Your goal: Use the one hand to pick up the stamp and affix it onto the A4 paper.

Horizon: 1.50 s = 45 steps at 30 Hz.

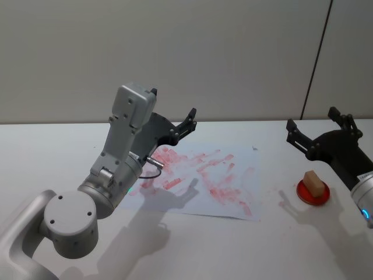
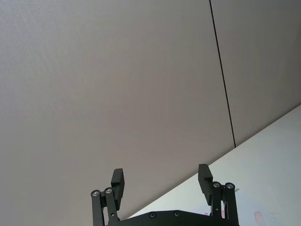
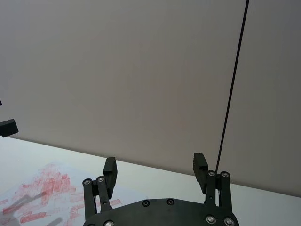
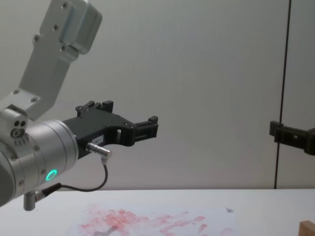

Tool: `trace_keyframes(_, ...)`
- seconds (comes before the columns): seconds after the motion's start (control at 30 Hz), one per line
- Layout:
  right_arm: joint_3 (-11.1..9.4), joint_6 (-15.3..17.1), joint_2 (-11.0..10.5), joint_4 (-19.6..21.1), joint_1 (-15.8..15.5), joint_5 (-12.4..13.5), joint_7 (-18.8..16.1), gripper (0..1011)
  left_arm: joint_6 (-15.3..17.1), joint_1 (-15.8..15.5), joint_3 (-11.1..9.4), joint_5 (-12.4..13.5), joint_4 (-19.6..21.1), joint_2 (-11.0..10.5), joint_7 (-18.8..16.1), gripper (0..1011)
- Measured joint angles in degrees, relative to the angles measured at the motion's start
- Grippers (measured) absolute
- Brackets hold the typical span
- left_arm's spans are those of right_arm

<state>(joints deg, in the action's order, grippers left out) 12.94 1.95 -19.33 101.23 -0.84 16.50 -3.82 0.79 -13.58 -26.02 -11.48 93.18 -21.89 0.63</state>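
Overhead, the right end effector (image 1: 311,117) hangs released above the counter (image 1: 262,251), its two black fingers (image 3: 110,165) spread wide with nothing between them and aimed at the pale wall (image 1: 175,46) behind the counter's far edge. Seen from the chest, it sits high against that wall, well clear of the surface. Below it, on the side nearer the robot, the stamp (image 1: 314,184), a small light-brown wooden block, stands upright on a round red ink pad (image 1: 303,195) toward the counter's right side. The end effector and the stamp are apart. The A4 paper (image 1: 201,201) lies flat near the middle of the counter, left of the pad and not touching it. It is smeared with many red-pink prints, and a small dark mark (image 1: 254,148) sits at its far right corner. Farther left, the left end effector (image 2: 161,173) is held up over the paper's far left corner, equally released and empty, its fingers parted and also pointing at the wall. A thin cable (image 4: 93,186) loops under its wrist, and its arm throws a grey shadow across the left part of the sheet.
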Motion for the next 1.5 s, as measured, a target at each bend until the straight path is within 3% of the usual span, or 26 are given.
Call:
trace_keyframes(1.2, -0.11, 0.11, -0.03, 0.01, 0.01, 0.16, -0.14, 1001, 0.00, 0.00, 0.00, 0.00, 0.00, 0.00, 0.00, 1001)
trace_keyframes(1.5, -1.19, 2.71, -2.00, 2.10, -1.88, 2.16, -0.56, 1001, 0.00, 0.00, 0.00, 0.00, 0.00, 0.00, 0.00, 1001)
